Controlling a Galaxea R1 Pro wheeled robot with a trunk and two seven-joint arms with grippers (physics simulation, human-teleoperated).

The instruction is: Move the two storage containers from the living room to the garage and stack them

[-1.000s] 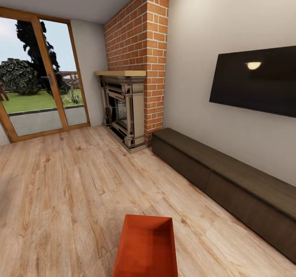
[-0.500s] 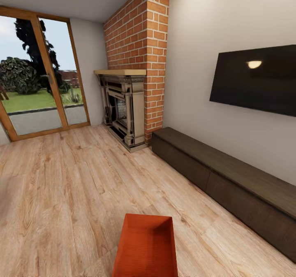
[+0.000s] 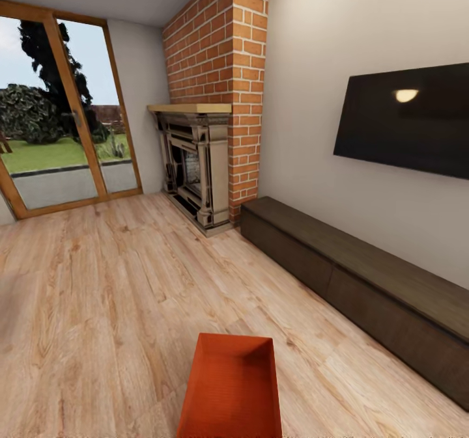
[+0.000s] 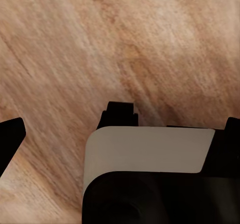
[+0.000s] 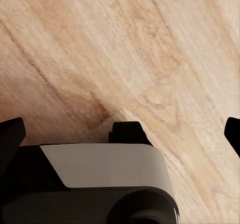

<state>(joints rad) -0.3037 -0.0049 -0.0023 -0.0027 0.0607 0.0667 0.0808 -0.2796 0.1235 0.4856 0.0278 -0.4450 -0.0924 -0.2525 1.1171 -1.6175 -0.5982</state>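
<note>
You are in the living room, facing the far right corner where the red-brick fireplace (image 3: 212, 125) rises between the glass doors (image 3: 62, 112) on the left and the white wall carrying the dark television (image 3: 404, 122) on the right. The wood-plank floor (image 3: 98, 295) spreads across the whole near half, and the long dark cabinet (image 3: 355, 288) runs along the right wall from the fireplace toward you. One storage container (image 3: 231, 386) sits at the near edge of the head view, just right of centre, open side up, with its far end pointing toward the fireplace; a sliver of it also shows at the edge of the right wrist view. Both arms hang low over bare planks: the left gripper (image 4: 117, 134) has its jaws spread wide with nothing between them, and the right gripper (image 5: 120, 134) likewise stands spread and empty. The risks from here, as I judge them: the bin's walls are thin, so a one-sided pinch may let it tilt or slip; and with the bin cut off by the near edge, you could misjudge its near rim, or roll the base into it and push it away.
</note>
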